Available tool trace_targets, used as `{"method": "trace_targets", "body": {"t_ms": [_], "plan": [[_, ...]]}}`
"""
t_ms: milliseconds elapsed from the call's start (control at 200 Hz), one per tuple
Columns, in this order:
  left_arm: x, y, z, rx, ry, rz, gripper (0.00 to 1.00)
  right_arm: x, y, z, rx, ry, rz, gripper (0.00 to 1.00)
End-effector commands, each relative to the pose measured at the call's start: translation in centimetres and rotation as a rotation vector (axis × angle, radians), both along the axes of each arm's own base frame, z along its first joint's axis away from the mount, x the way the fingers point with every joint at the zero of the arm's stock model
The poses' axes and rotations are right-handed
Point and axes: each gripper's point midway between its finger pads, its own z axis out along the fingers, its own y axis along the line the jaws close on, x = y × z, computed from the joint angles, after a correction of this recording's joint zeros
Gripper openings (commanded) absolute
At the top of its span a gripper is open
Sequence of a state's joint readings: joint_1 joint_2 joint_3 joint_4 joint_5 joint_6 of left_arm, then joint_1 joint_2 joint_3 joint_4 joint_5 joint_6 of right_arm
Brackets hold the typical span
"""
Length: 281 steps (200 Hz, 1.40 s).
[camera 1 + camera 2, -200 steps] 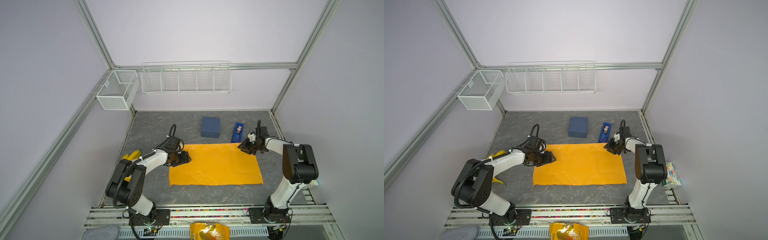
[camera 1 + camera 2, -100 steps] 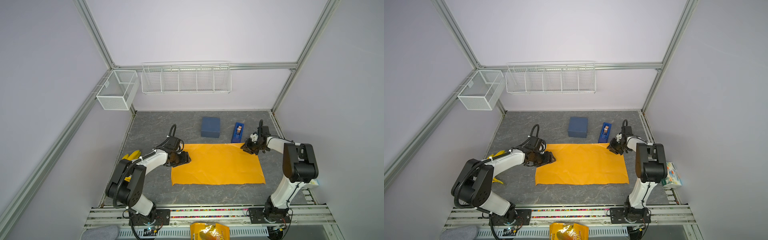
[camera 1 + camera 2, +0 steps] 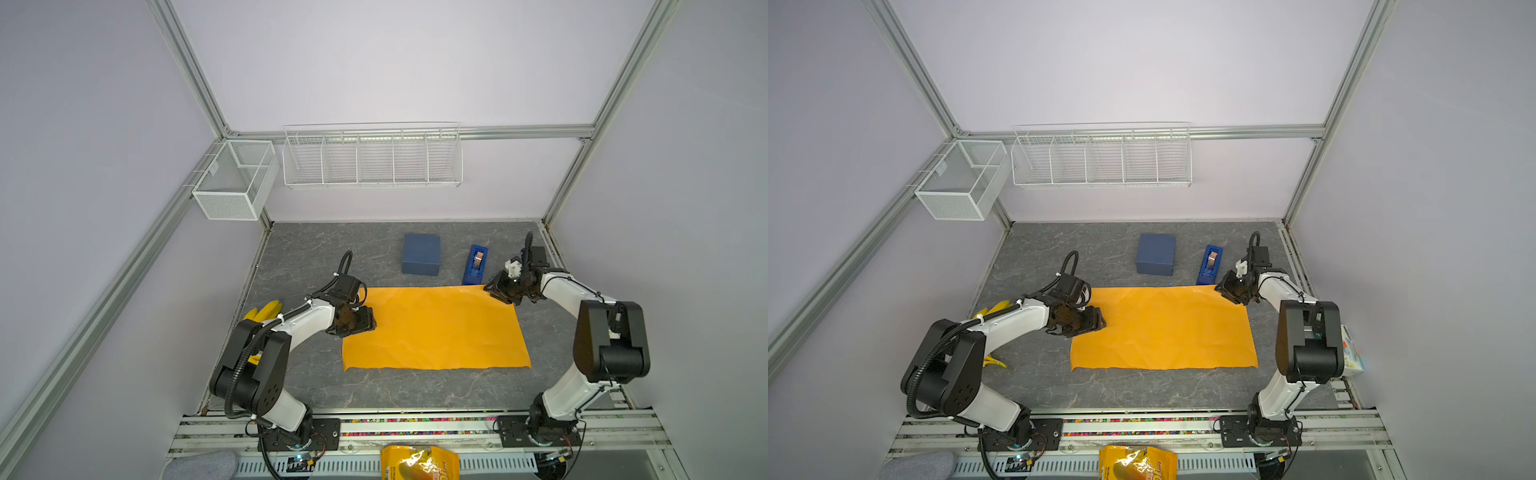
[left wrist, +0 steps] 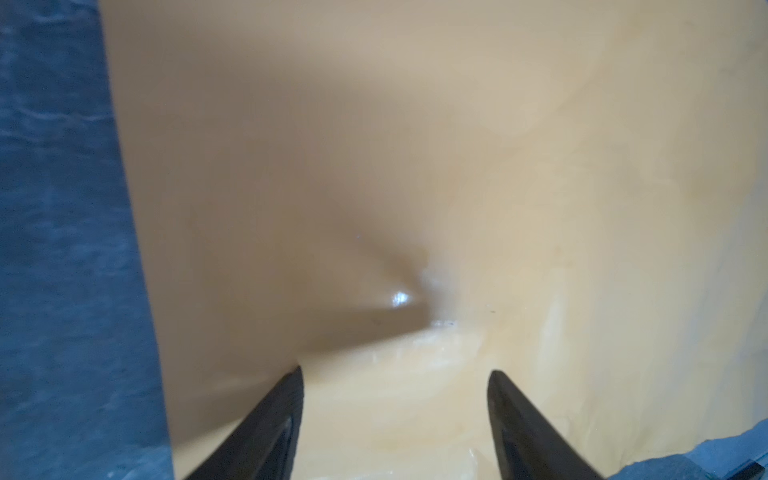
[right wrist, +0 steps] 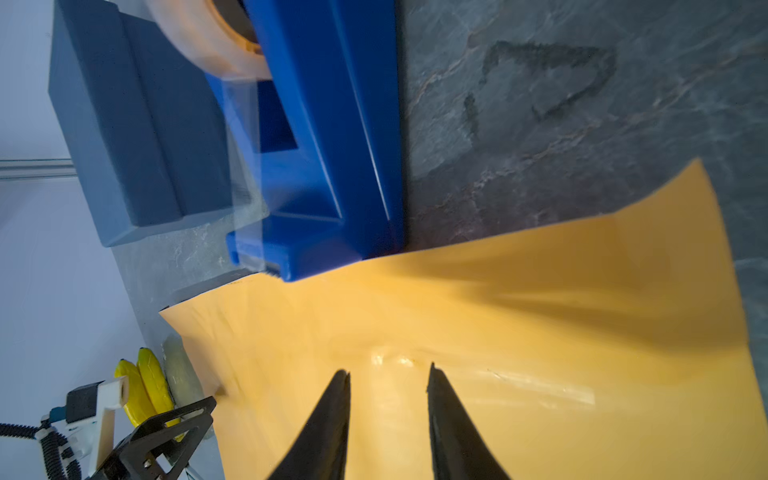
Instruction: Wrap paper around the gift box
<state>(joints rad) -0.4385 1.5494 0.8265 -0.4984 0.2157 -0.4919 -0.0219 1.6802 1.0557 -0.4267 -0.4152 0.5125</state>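
- Paper (image 3: 436,328) lies on bench (image 3: 316,257), box (image 3: 421,254) beyond its far edge.
- Left hand (image 3: 368,322) wide open over paper's left edge.
- Right hand (image 3: 496,291) narrowly open at far-right corner.

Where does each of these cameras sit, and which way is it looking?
Top views: twin lenses high over the front, looking down on the table, paper, left arm and right arm, whole.
Left wrist: on the left arm, looking past the left claw onto paper; only its fingertips show.
Right wrist: on the right arm, looking past the right claw over paper to the tape dispenser and gift box; the left arm shows too.
Shared: every view shows the paper.
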Motion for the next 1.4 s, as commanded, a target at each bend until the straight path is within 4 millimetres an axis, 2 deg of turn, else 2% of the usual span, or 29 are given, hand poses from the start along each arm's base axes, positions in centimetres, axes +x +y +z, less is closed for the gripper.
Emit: {"method": "trace_targets", "body": {"t_ms": [0, 140, 225, 280, 335, 450, 575, 665, 880, 1070, 1230, 1400], "plan": [[-0.7, 1.6, 0.0, 0.068, 0.005, 0.004, 0.7, -0.6, 0.3, 1.8, -0.006, -0.018, 0.005, 0.36], [-1.0, 2.5, 0.0, 0.109, 0.004, 0.01, 0.7, -0.4, 0.5, 3.8, -0.017, -0.055, 0.011, 0.38], [-1.4, 2.9, -0.3, 0.123, 0.016, 0.011, 0.7, -0.3, 0.4, 4.2, -0.035, -0.056, 0.015, 0.4], [-1.5, 3.1, -0.4, 0.126, 0.02, 0.012, 0.71, -0.7, -0.2, 3.8, -0.073, -0.031, 0.013, 0.46], [-1.6, 3.4, -0.3, 0.132, 0.02, 0.017, 0.71, -1.1, -1.1, 3.1, -0.125, -0.005, 0.009, 0.59], [-1.5, 4.0, -0.1, 0.128, 0.014, 0.034, 0.71, -2.3, -4.5, 1.3, -0.285, 0.057, -0.04, 0.78], [-1.4, 4.1, 0.3, 0.119, 0.011, 0.027, 0.71, -3.7, -6.2, -0.7, -0.341, 0.136, -0.043, 0.83], [-1.3, 4.1, 0.6, 0.116, 0.008, 0.021, 0.71, -4.6, -6.6, -1.9, -0.352, 0.172, -0.046, 0.85], [-0.8, 2.8, 2.9, 0.033, -0.034, 0.019, 0.71, -6.6, -6.5, -4.5, -0.342, 0.254, -0.007, 0.85], [-0.2, 2.1, 5.0, -0.009, -0.075, 0.014, 0.71, -7.5, -5.2, -5.3, -0.275, 0.267, 0.029, 0.84], [0.2, 1.5, 5.7, -0.041, -0.086, 0.006, 0.71, -8.3, -3.2, -5.5, -0.192, 0.264, 0.063, 0.83], [0.5, 1.0, 5.4, -0.059, -0.08, 0.0, 0.71, -8.9, -1.5, -5.8, -0.161, 0.261, 0.099, 0.83]]}}
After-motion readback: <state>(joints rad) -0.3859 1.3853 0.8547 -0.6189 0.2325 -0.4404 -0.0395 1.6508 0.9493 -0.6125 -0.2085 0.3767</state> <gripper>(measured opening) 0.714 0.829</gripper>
